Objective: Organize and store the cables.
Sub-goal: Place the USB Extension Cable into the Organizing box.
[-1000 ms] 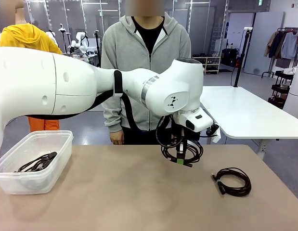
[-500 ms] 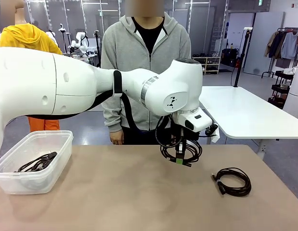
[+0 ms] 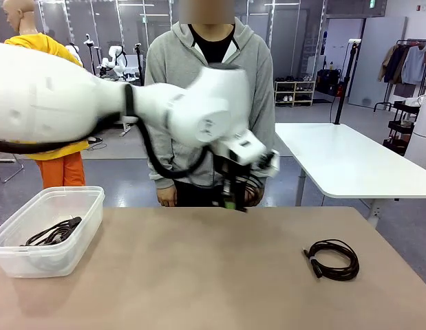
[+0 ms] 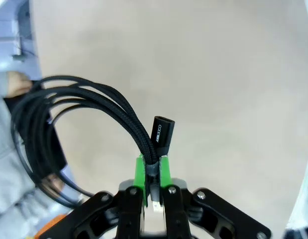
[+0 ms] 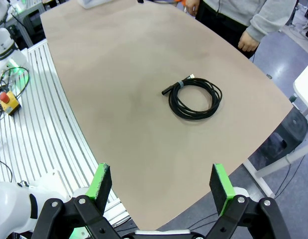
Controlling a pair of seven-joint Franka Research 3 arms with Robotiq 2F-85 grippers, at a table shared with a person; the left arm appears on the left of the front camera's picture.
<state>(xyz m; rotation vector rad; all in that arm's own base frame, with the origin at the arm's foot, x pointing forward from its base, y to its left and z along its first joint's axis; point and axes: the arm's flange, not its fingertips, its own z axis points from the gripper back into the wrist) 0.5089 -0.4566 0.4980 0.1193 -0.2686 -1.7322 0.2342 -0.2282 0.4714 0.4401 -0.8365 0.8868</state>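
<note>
My left gripper (image 3: 230, 203) hangs over the far middle of the table, blurred with motion, shut on a coiled black cable (image 4: 69, 119). In the left wrist view the green pads (image 4: 140, 172) pinch the cable strands beside its plug end (image 4: 162, 134), and the coil hangs off to one side. A second black cable coil (image 3: 332, 259) lies on the table at the right, also seen from above in the right wrist view as a coil (image 5: 195, 97). My right gripper (image 5: 158, 181) is high above the table, open, holding nothing. Another cable (image 3: 53, 232) lies in the clear bin (image 3: 75, 249).
The clear plastic bin sits at the table's far left. A person in a grey hoodie (image 3: 209, 89) stands at the far edge, just behind my left gripper. A white table (image 3: 350, 161) stands behind at the right.
My left arm has swung up and to the left with the cable, from just above the table's middle right toward the far edge. The coil on the table and the bin have not moved.
</note>
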